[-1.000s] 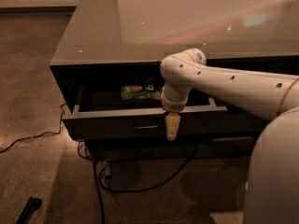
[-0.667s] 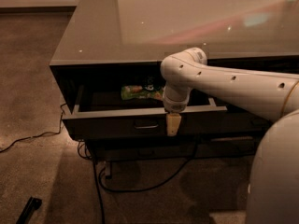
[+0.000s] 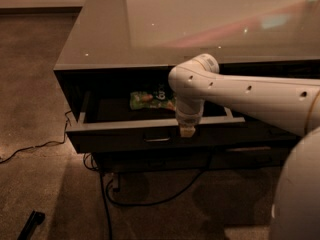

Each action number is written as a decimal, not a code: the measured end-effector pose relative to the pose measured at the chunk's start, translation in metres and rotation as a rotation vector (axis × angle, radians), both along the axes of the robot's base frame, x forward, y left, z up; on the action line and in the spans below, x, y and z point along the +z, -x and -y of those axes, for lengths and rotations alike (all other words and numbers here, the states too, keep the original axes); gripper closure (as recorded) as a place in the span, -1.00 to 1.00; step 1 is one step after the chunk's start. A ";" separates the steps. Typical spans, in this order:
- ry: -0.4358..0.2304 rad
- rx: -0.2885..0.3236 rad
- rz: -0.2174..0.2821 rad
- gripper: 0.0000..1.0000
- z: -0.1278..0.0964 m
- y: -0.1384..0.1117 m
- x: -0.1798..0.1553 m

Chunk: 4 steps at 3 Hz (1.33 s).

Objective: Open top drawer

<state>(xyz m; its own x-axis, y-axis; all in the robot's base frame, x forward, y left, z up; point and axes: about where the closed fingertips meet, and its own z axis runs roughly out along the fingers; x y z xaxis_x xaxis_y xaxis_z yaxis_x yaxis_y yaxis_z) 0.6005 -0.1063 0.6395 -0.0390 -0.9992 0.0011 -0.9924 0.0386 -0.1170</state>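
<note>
The top drawer [image 3: 120, 138] stands pulled out from under the glossy tabletop [image 3: 150, 29], with its dark front toward me and a small metal pull [image 3: 157, 139] at its centre. My gripper [image 3: 187, 130] points straight down at the front's upper edge, just right of the pull. The white arm [image 3: 250, 96] reaches in from the right and hides part of the drawer's inside. A green packet [image 3: 150, 100] lies on the drawer floor behind the gripper.
Below and to the right, a thinner dark drawer with a like pull [image 3: 248, 149] is closed. Black cables [image 3: 150, 199] trail over the carpet under the cabinet. A dark object [image 3: 32, 223] lies at the lower left. My white base [image 3: 297, 194] fills the lower right.
The gripper has moved slightly at the drawer's front edge. The drawer stays pulled out about as far as before.
</note>
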 end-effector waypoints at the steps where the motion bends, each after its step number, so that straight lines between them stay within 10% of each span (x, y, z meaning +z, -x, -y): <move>1: 0.013 -0.014 -0.015 0.77 0.006 0.010 0.001; 2: 0.013 -0.014 -0.015 1.00 0.006 0.010 0.002; 4: 0.013 -0.014 -0.016 0.16 0.006 0.010 0.002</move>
